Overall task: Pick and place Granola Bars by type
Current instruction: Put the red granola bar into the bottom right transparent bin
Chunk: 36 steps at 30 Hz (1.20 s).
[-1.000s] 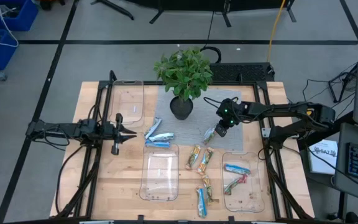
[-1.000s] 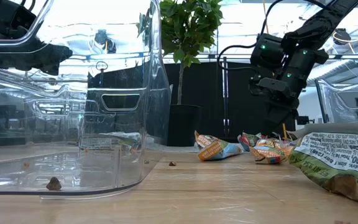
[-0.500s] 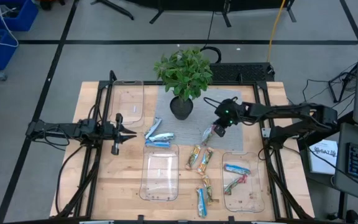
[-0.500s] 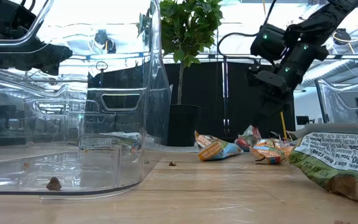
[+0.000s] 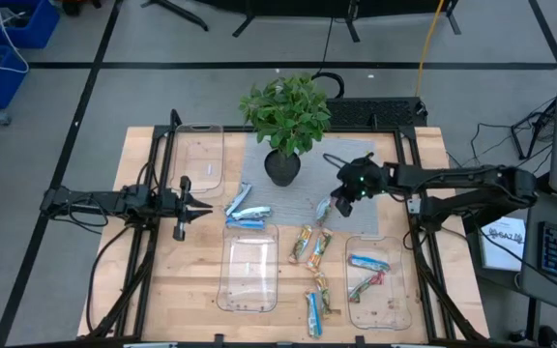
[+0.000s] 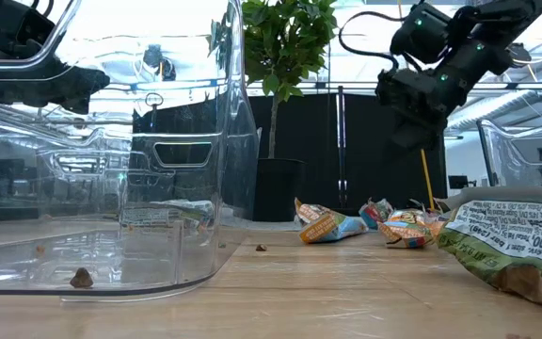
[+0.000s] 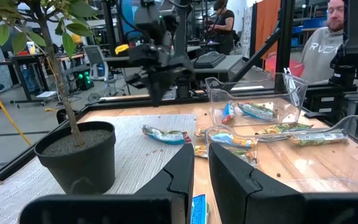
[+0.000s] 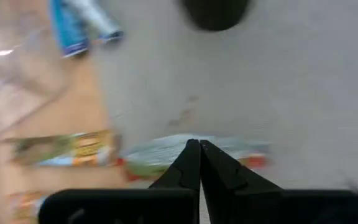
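The right gripper (image 5: 341, 199) hovered centre-frame with fingers pinched together on nothing, directly over a white-green granola bar (image 5: 324, 207) lying on the grey mat (image 5: 356, 159), apparently lining up a fresh grab, while the left gripper (image 5: 193, 208) waited mid-left.

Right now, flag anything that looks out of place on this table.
The right-hand tray holds a blue-white bar and a red-green bar together, which is odd for sorting by type. The right gripper hangs above the grey mat, jaws shut, apparently empty. The left gripper waits at the left.
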{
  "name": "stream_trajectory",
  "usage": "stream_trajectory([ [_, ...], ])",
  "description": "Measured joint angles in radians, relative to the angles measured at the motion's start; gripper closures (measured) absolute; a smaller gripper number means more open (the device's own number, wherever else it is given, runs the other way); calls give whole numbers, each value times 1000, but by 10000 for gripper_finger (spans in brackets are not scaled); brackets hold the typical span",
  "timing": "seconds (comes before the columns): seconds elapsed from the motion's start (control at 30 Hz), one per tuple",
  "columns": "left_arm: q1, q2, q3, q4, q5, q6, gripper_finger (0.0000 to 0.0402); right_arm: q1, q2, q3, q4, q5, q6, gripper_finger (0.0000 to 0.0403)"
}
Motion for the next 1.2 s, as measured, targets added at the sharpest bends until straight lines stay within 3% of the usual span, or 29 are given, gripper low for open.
stream_trajectory([
  [0.1,0,0,0,0,0,0,344,59,28,0,31,-76,9,363],
  [0.23,0,0,0,0,0,0,344,143,54,25,27,-55,-5,297],
  [0.33,0,0,0,0,0,0,344,189,79,73,-31,-3,-46,249],
  [0.4,0,0,0,0,0,0,344,204,105,136,-157,47,-103,224],
  [0.5,0,0,0,0,0,0,344,221,179,265,-366,214,-233,202],
  [0.6,0,0,0,0,0,0,344,239,257,369,-463,349,-391,196],
  [0.67,0,0,0,-1,0,0,344,241,305,405,-486,378,-481,199],
  [0.9,0,0,0,0,0,0,344,241,411,409,-475,311,-670,214],
  [1.2,0,0,0,0,0,0,344,245,502,410,-372,286,-703,215],
])
